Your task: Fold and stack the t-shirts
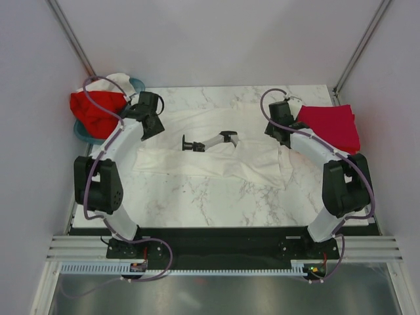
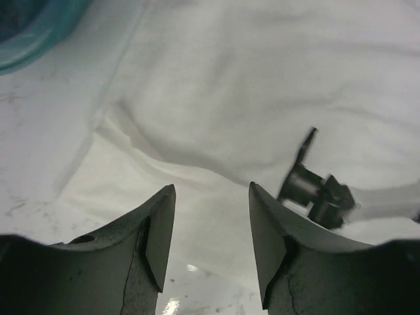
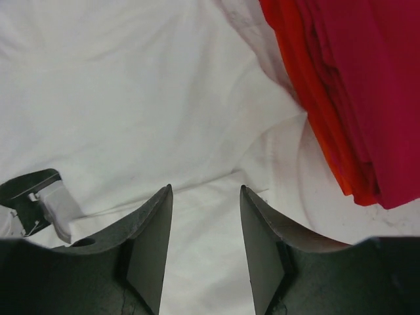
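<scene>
A large white t-shirt lies spread across the marble table, partly folded over itself. My left gripper hovers over its left edge. In the left wrist view the gripper is open, with only cloth and tabletop below. My right gripper hangs over the shirt's right edge and is also open, with nothing between its fingers. A folded crimson-pink t-shirt lies at the right on an orange one. A bright red t-shirt fills the basket at the left.
A teal plastic basket stands at the table's back left corner, its rim showing in the left wrist view. A small black and white tool lies on the white shirt between the grippers. Walls close in on the back and both sides.
</scene>
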### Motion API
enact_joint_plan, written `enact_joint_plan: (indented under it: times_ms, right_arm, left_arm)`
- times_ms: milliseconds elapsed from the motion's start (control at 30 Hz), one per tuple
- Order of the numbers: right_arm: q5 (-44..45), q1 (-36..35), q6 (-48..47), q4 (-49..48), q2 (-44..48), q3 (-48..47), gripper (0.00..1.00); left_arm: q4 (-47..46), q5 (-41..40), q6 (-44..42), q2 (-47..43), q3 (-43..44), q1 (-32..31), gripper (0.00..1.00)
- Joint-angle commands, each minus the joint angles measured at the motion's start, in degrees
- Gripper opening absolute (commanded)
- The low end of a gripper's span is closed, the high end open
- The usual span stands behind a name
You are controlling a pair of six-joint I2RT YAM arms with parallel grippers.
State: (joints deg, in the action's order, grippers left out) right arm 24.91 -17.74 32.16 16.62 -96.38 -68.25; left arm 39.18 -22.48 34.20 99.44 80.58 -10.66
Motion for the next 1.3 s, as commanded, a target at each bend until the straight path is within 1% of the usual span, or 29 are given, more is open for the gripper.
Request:
enact_joint_plan:
  times_ms: [0, 33, 100, 133, 167, 233, 267, 367, 433, 467, 533, 600, 667, 733, 900, 967, 1000, 1133, 1267]
  right_arm:
    - [-2.0, 1.5, -0.5, -0.7, -0.6, 2.2, 0.53]
    - [-1.8, 1.7, -0.7, -0.7, -1.1, 2.2, 0.52]
    - [-1.9, 2.2, -1.7, -0.8, -2.3, 2.0, 0.51]
    - [-1.7, 2.2, -1.9, -0.7, -2.7, 2.0, 0.51]
    - [-1.6, 2.2, -1.9, -0.8, -3.0, 2.2, 0.51]
    - [-1.7, 2.4, -1.9, -1.4, -4.0, 2.5, 0.50]
    - [-1.9, 2.4, -1.9, -1.7, -4.3, 2.7, 0.49]
    - [-3.2, 2.5, -2.1, -2.6, -6.7, 2.6, 0.46]
    - [-3.4, 2.5, -1.9, -2.5, -8.1, 2.3, 0.46]
    - [-2.9, 2.5, -1.8, -2.5, -8.3, 2.3, 0.46]
    - [-2.5, 2.5, -1.9, -2.5, -8.5, 2.6, 0.45]
    - [-2.1, 2.5, -2.1, -2.6, -8.7, 2.9, 0.45]
    - [-2.1, 2.6, -2.2, -2.6, -9.3, 2.9, 0.45]
    - [-2.7, 2.6, -2.2, -2.8, -10.1, 2.8, 0.44]
    - [-1.3, 2.5, -1.9, -2.9, -10.0, 3.2, 0.43]
    - [-0.4, 2.6, -1.8, -2.7, -9.4, 3.8, 0.45]
    - [0.1, 2.6, -1.5, -2.7, -8.9, 4.1, 0.48]
    - [0.8, 2.5, -1.3, -2.8, -8.7, 4.9, 0.50]
    - [0.1, 2.5, -1.2, -2.9, -9.1, 4.6, 0.43]
  left_arm:
    - [-9.6, 16.9, -2.9, -7.0, -6.4, -3.3, 0.56]
    - [-15.7, 22.6, -2.5, -8.4, -11.1, -4.5, 0.57]
    - [-21.9, 27.7, -2.1, -13.3, -16.4, -6.6, 0.64]
    - [-25.1, 30.5, -1.1, -14.7, -21.1, -8.2, 0.67]
    - [-29.7, 31.8, -0.6, -16.5, -23.2, -8.8, 0.73]
    - [-33.8, 34.7, 0.3, -19.7, -28.3, -10.2, 0.82]
    - [-36.6, 34.9, 0.3, -20.2, -29.5, -10.9, 0.88]
    - [-41.4, 34.3, -0.4, -20.4, -32.9, -13.8, 0.91]
    - [-43.4, 34.5, -0.7, -18.4, -34.0, -15.4, 0.90]
    - [-44.4, 34.7, -1.0, -17.4, -34.3, -15.9, 0.87]
    - [-47.9, 34.7, -2.5, -15.9, -35.7, -17.3, 0.85]
    - [-51.5, 34.5, -4.2, -16.0, -37.2, -17.9, 0.85]
    - [-52.7, 33.5, -6.1, -17.1, -39.1, -18.2, 0.84]
    - [-53.3, 31.5, -6.5, -18.0, -40.3, -18.2, 0.84]
    - [-54.6, 30.7, -7.1, -18.2, -40.8, -18.2, 0.84]
    - [-54.7, 30.8, -7.1, -17.7, -40.7, -18.2, 0.84]
    - [-54.7, 30.8, -7.2, -17.2, -40.6, -18.2, 0.84]
    - [-54.7, 31.4, -7.5, -16.2, -40.2, -18.2, 0.84]
    - [-54.0, 33.1, -7.0, -13.8, -39.0, -18.2, 0.82]
